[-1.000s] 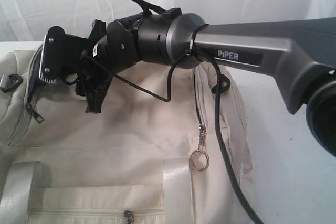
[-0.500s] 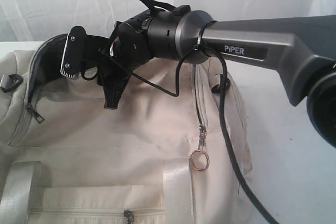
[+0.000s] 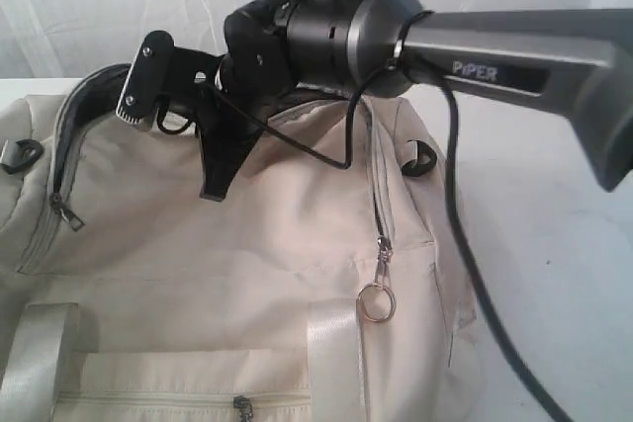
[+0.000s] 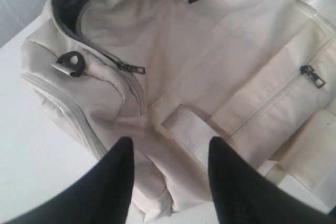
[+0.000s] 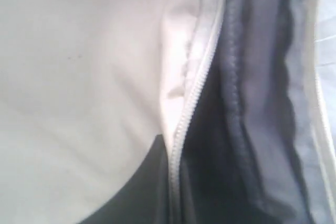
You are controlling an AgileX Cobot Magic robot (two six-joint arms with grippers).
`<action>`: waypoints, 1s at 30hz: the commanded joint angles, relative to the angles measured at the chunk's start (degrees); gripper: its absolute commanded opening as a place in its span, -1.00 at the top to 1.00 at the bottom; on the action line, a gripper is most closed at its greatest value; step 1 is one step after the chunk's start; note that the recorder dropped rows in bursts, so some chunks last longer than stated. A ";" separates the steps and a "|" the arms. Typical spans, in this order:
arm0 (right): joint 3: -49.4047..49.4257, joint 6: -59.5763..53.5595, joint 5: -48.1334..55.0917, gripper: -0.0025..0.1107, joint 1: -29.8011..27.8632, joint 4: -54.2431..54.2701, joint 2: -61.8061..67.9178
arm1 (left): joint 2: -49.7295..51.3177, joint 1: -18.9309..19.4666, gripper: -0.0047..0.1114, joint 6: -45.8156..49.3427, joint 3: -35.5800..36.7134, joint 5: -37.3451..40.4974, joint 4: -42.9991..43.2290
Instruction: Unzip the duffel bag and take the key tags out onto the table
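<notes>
Left gripper (image 4: 170,182): jaws apart above the near end of the duffel bag (image 3: 247,234), holding nothing.
Ring zipper pull (image 3: 375,301): hangs on the bag's side, untouched.
Change: the right gripper (image 3: 138,101) has snapped closed and moved sideways at the unzipped opening (image 3: 87,111), probably a grasp attempt.
Right jaws: closed; what they pinch cannot be told.
Key tags: unseen, presumably inside.
Table (image 3: 534,244): no tags on its visible part.

Cream duffel bag (image 3: 247,244) lying on white table (image 3: 574,274); top zipper open, dark lining showing
</notes>
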 commanded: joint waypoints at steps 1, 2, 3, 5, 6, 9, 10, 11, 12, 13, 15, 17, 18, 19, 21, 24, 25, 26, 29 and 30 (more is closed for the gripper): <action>-0.12 1.75 3.86 0.96 1.00 3.00 -6.70 | -0.45 -0.12 0.07 -2.16 -0.29 -1.89 0.24; -0.12 1.75 4.87 0.96 1.53 4.31 -8.13 | -0.45 -0.12 0.07 -2.27 -0.29 -1.89 0.64; -0.12 1.75 5.79 0.96 1.95 5.18 -9.22 | -0.45 -0.12 0.07 -2.27 -0.29 -1.89 1.09; -0.12 1.75 9.41 0.96 3.13 7.32 -11.65 | -0.45 -0.12 0.07 -3.32 -0.29 -1.89 2.20; -0.12 1.75 11.18 0.96 3.84 7.60 -12.53 | -0.45 -0.12 0.07 -3.65 -0.29 -1.89 2.69; -0.12 1.75 18.48 0.96 6.29 8.61 -15.05 | -0.45 -0.12 0.07 -4.54 -0.29 -1.89 4.68; -0.12 1.75 20.96 0.96 7.34 8.61 -15.72 | -0.45 -0.12 0.07 -5.33 -0.29 -1.89 5.43; -0.12 2.15 23.09 0.96 8.54 8.72 -16.24 | -0.45 -0.12 0.07 -6.11 -0.29 -1.89 6.25; -0.12 2.80 24.76 0.96 9.59 8.85 -16.63 | -0.45 -0.12 0.07 -7.04 -0.29 -1.89 7.00; -0.12 3.87 25.94 0.96 10.99 8.98 -17.01 | -0.45 -0.12 0.07 -8.14 -0.29 -1.89 7.98; -0.12 5.20 27.84 0.96 14.00 10.06 -17.30 | -0.45 -0.12 0.07 -10.37 -0.29 -1.89 9.42; -0.12 6.69 29.35 0.96 17.37 10.06 -17.30 | -0.45 -0.12 0.07 -11.70 -0.29 -1.89 10.27; -0.12 7.36 30.26 0.96 19.06 10.06 -17.30 | -0.45 -0.12 0.07 -12.26 -0.29 -1.89 10.39; -0.12 8.20 31.02 0.96 20.39 10.06 -17.18 | -0.45 -0.12 0.07 -12.48 -0.29 -1.89 10.39; -0.12 10.94 32.91 0.96 23.37 10.06 -17.18 | -0.45 -0.12 0.07 -12.87 -0.29 -1.89 10.39; -0.12 14.32 34.09 0.96 27.02 10.06 -17.18 | -0.45 -0.12 0.07 -14.43 -0.29 -1.92 10.39; -0.12 15.12 34.09 0.96 27.96 10.06 -17.18 | -0.45 -0.12 0.07 -14.96 -0.29 -2.04 10.39; 0.02 16.40 34.09 0.96 29.35 10.06 -17.18 | -0.45 -0.12 0.07 -15.52 -0.29 -2.28 10.39; 1.88 20.07 34.09 0.96 32.34 10.06 -17.18 | -0.45 -0.12 0.07 -17.00 -0.29 -3.13 10.39; 2.54 20.08 34.09 0.96 33.31 10.06 -17.18 | -0.45 -0.12 0.07 -17.51 -0.29 -3.48 10.39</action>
